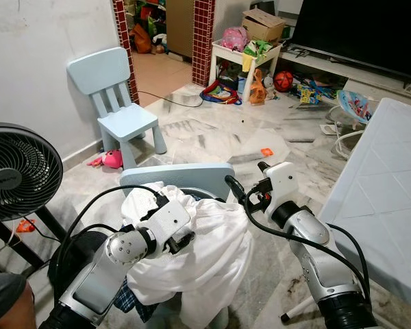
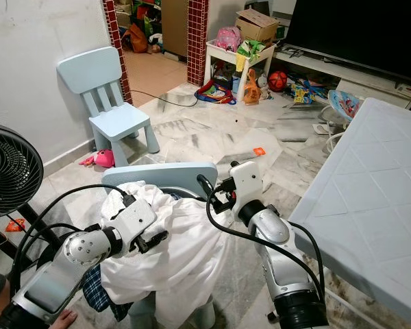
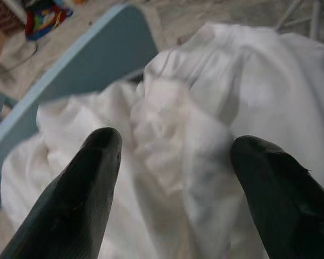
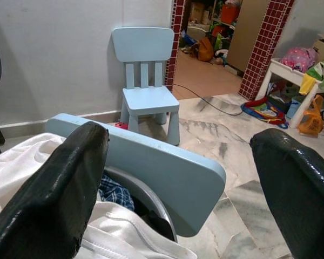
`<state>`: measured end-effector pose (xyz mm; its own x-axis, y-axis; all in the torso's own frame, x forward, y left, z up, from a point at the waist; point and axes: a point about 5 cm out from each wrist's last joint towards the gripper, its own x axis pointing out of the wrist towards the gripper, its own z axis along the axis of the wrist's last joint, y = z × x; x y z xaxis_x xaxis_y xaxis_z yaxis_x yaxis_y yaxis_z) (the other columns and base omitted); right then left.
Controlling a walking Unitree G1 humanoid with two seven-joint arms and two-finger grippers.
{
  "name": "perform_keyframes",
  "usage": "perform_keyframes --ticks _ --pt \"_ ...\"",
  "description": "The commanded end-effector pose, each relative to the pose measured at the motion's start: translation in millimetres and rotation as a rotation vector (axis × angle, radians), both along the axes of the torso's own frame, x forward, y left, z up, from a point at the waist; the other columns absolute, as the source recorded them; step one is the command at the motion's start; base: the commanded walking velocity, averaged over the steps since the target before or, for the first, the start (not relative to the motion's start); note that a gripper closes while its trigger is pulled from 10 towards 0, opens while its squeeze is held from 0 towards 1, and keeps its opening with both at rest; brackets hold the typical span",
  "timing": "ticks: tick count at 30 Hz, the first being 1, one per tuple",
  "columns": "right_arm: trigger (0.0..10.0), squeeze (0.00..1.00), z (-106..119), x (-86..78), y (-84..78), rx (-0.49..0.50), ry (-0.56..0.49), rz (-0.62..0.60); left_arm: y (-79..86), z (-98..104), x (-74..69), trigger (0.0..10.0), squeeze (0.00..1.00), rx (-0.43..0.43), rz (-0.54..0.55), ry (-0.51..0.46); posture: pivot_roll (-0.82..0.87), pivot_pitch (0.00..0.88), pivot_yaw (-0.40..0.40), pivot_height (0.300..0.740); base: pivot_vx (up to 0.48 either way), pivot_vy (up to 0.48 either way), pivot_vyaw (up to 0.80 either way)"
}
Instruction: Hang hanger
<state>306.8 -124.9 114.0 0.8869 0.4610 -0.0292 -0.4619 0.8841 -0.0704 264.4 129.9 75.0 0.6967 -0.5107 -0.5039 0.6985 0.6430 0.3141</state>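
Note:
A heap of white clothing (image 1: 209, 250) lies piled on a light blue chair, whose backrest (image 1: 178, 174) rises behind it. My left gripper (image 1: 181, 223) is open and rests on top of the heap. In the left wrist view its fingers (image 3: 75, 194) straddle a bunched fold of the white cloth (image 3: 173, 124). My right gripper (image 1: 246, 177) is open and hovers at the right end of the backrest (image 4: 151, 162), holding nothing. Under the white cloth I see blue checked fabric (image 4: 116, 191) and a grey curved rim (image 4: 146, 202).
A black fan (image 1: 17, 171) stands at the left. A second small blue chair (image 1: 123, 103) is by the wall, with a pink toy (image 1: 111, 159) below it. A white table (image 1: 387, 192) is close on the right. Toys litter the far floor. Part of a person (image 1: 7, 298) is at the bottom left.

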Motion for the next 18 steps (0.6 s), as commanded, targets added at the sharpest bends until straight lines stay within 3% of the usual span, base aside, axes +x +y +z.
perform_keyframes --ticks 1,3,7,12,15,18 --pt "10.0 0.0 2.2 1.9 -1.2 -0.001 -0.01 -0.012 8.4 1.0 2.7 0.0 0.0 -0.051 0.064 -0.001 0.01 0.0 -0.035 0.74 0.0 0.0 0.0" --pt "10.0 0.0 2.0 2.3 -1.1 -0.003 -0.009 -0.01 17.6 -0.1 1.7 0.0 0.0 -0.115 0.13 0.03 0.02 0.0 -0.041 0.74 0.0 0.0 0.0" --pt "10.0 0.0 1.9 3.4 -0.5 -0.007 -0.009 -0.007 25.5 -3.6 -1.5 0.0 0.0 -0.147 0.175 0.06 0.03 0.0 -0.051 0.74 0.0 0.0 0.0" --pt "10.0 0.0 2.4 4.8 0.4 -0.01 -0.011 0.0 46.7 -4.3 -2.8 0.0 0.0 -0.301 0.34 0.043 0.04 0.0 -0.062 0.74 0.0 0.0 0.0" --pt "10.0 0.0 2.6 5.3 1.0 -0.011 -0.012 0.003 59.2 -5.4 -2.7 0.0 0.0 -0.33 0.416 0.031 0.04 0.0 -0.066 0.74 0.0 0.0 0.0" --pt "10.0 0.0 2.9 5.9 0.9 -0.013 -0.013 0.007 62.4 -0.8 -2.6 0.0 0.0 -0.307 0.41 -0.007 0.04 0.0 -0.07 0.74 0.0 0.0 0.0"
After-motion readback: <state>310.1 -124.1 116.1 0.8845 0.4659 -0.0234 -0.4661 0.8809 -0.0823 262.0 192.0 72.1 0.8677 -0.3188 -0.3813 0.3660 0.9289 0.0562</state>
